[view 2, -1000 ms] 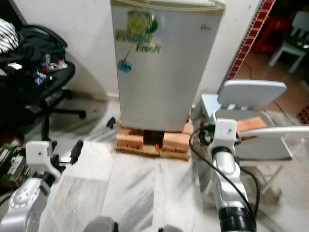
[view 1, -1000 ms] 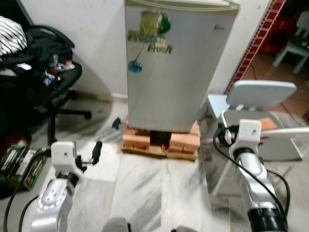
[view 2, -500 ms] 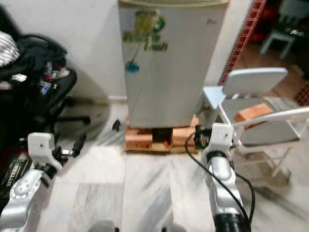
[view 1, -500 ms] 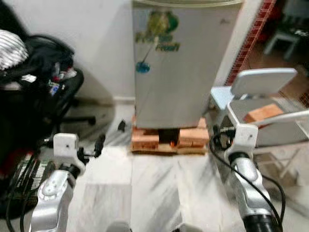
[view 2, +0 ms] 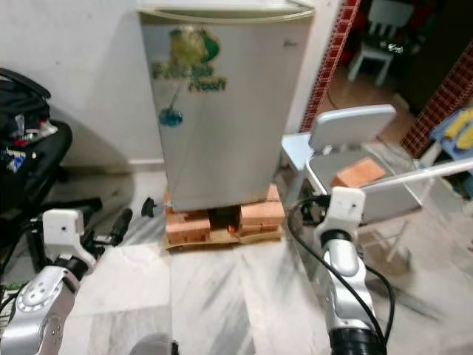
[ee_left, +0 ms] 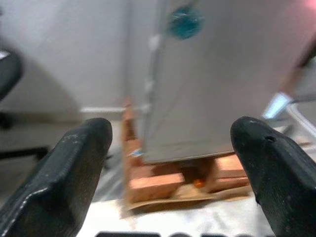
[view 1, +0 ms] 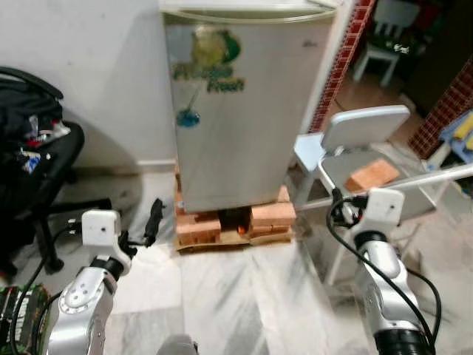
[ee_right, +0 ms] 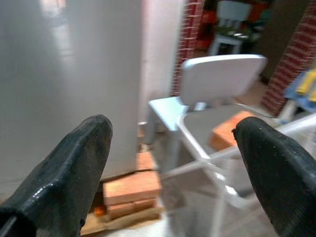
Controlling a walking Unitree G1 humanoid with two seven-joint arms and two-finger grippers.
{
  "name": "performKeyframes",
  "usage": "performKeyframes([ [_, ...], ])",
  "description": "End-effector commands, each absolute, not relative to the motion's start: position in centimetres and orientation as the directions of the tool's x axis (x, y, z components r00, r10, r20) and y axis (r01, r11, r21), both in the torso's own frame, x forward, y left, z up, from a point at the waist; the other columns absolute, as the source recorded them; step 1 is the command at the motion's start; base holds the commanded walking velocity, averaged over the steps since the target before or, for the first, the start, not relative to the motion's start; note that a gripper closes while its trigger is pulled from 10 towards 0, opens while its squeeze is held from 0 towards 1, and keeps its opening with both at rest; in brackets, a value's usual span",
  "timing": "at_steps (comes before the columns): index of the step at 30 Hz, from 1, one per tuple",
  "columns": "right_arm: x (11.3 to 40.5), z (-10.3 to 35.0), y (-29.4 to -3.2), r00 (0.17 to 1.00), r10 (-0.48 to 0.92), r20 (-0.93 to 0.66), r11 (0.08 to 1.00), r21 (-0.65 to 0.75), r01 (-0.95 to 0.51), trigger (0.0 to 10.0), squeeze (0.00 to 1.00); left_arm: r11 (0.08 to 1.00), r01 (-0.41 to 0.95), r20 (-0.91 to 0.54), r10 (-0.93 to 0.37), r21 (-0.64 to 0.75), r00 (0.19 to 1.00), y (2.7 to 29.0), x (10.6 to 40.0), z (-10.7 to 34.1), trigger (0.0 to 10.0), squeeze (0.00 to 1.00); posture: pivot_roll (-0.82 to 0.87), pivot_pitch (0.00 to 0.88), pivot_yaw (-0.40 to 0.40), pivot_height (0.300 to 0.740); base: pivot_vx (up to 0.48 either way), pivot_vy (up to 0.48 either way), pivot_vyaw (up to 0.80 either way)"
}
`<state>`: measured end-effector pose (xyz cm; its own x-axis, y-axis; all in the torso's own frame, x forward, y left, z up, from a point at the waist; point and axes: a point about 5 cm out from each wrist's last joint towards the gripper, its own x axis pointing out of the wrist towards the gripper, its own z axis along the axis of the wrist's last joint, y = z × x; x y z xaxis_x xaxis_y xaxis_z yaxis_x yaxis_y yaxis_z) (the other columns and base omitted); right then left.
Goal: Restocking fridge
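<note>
The small silver fridge [view 1: 240,111] stands shut against the white wall straight ahead, raised on a bed of bricks [view 1: 233,222] laid on the marble floor [view 1: 244,296], with a green-and-yellow sticker [view 1: 211,55] near the top of its door and a blue blob below it. The head views take in the whole door up to its white top; the left wrist view shows its lower part with the blue mark and the bricks beneath, blurred. The right wrist view catches the fridge's side and, just beside it, a pale grey chair [ee_right: 217,79] with a loose brick [ee_right: 229,131] on its seat (a red brick pillar rises behind). A black office chair [view 1: 33,163] heaped with things sits well to the left. Both silver arms are raised forward at about the same height, apart from the fridge. The left gripper [ee_left: 168,163] and the right gripper [ee_right: 173,158] each hold their black fingers spread wide, with nothing between them.
</note>
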<state>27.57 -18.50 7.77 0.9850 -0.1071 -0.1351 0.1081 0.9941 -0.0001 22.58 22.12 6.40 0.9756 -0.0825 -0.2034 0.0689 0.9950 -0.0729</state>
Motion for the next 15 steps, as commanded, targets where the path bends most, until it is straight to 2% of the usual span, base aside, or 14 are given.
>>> performKeyframes([
  [1,27.53,8.08,-19.79,0.982,-0.139,-0.129,0.99,-0.025,0.137,10.0,0.0,0.991,0.089,-0.196,-0.106,-0.096,0.975,21.32,22.87,6.57,10.0,0.0,0.13,0.0,-0.059,0.74,0.442,0.0,0.0],
  [4,27.53,8.08,-19.79,0.982,-0.139,-0.129,0.99,-0.025,0.137,10.0,0.0,0.991,0.089,-0.196,-0.106,-0.096,0.975,21.32,22.87,6.57,10.0,0.0,0.13,0.0,-0.059,0.74,0.442,0.0,0.0],
  [8,27.58,8.04,-19.84,0.982,-0.139,-0.131,0.99,-0.027,0.136,10.0,0.0,0.992,0.085,-0.195,-0.102,-0.093,0.975,21.33,22.88,6.53,10.0,0.0,0.13,0.0,-0.062,0.74,0.354,0.319,-0.8],
  [11,27.62,8.04,-19.86,0.982,-0.14,-0.13,0.99,-0.029,0.137,10.0,0.0,0.993,0.078,-0.194,-0.095,-0.094,0.977,21.32,22.88,6.5,10.0,0.0,0.13,0.0,-0.062,0.74,0.244,0.0,-0.4],
  [15,27.77,8.12,-19.87,0.982,-0.139,-0.127,0.99,-0.035,0.136,10.0,0.0,0.994,0.068,-0.196,-0.083,-0.081,0.977,21.27,22.89,6.42,10.0,0.0,0.13,0.0,-0.063,0.74,0.0,0.0,0.0],
])
